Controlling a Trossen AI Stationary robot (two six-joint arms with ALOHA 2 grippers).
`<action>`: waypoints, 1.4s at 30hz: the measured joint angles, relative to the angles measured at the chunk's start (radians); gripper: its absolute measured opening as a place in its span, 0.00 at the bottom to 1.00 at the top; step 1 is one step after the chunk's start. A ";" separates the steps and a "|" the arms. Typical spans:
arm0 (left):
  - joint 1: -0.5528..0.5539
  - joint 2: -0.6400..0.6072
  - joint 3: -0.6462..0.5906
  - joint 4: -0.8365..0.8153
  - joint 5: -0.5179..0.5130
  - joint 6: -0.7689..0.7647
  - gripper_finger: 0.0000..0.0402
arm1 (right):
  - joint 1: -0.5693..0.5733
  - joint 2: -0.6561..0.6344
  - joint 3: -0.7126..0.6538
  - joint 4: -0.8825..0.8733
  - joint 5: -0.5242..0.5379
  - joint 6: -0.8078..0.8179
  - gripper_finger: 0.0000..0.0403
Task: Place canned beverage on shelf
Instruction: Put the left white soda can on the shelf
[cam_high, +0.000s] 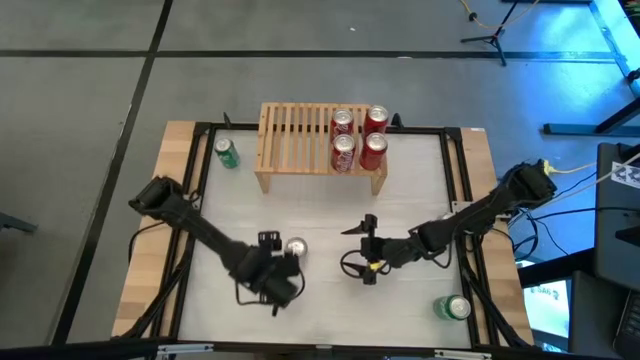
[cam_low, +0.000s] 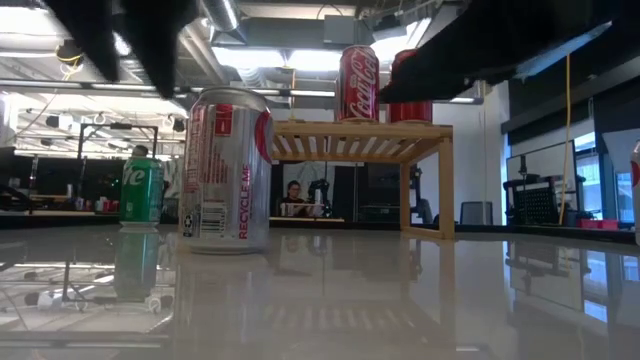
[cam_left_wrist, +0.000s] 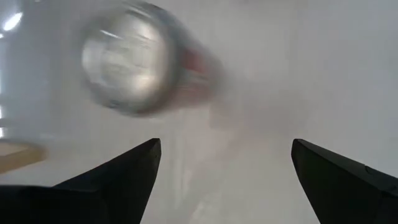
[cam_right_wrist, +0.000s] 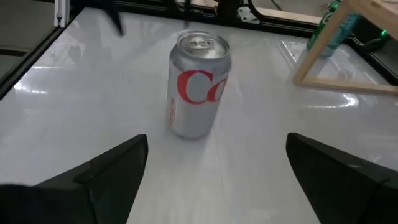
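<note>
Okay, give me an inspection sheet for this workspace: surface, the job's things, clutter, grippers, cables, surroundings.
Surface: white table, glossy, framed by dark rails.
Job's things: shelf at the far edge with four red cans standing on its right end; silver can upright on the table, unheld.
Clutter: green can left of the shelf; second green can at the near right corner.
Grippers: left gripper open, just short of the silver can; right gripper open, facing the same can.
Cables: yellow cable by the right arm's base.
Surroundings: a seated person behind the shelf; stands on the floor.
</note>
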 joint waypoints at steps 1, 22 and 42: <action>-0.019 0.000 -0.021 0.031 0.000 -0.010 0.87 | -0.007 0.016 0.000 0.022 -0.003 -0.014 0.95; -0.123 0.000 -0.558 1.153 -0.053 0.105 0.87 | -0.147 0.390 0.127 0.298 0.068 0.010 0.95; -0.157 -0.048 -0.619 0.858 -0.453 -0.317 0.87 | -0.174 0.446 0.190 0.322 -0.052 0.018 0.95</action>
